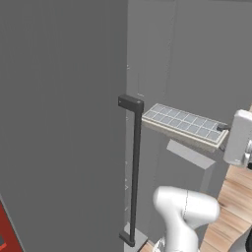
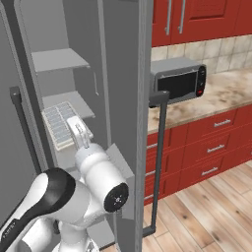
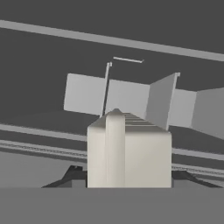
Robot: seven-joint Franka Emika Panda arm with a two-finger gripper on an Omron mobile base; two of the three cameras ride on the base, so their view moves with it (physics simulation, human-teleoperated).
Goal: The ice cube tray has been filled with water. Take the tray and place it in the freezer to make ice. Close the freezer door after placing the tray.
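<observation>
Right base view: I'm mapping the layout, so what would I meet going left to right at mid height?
Dark door handle → ice cube tray → freezer door → its bar handle → microwave → counter.

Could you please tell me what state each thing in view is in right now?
ice cube tray: level, held at one end by the gripper, in front of the open freezer.
gripper: shut on the tray's end.
freezer door: swung open.
freezer: open, shelves showing.
toaster oven: door closed, on the counter.
lower drawers: all closed.
</observation>
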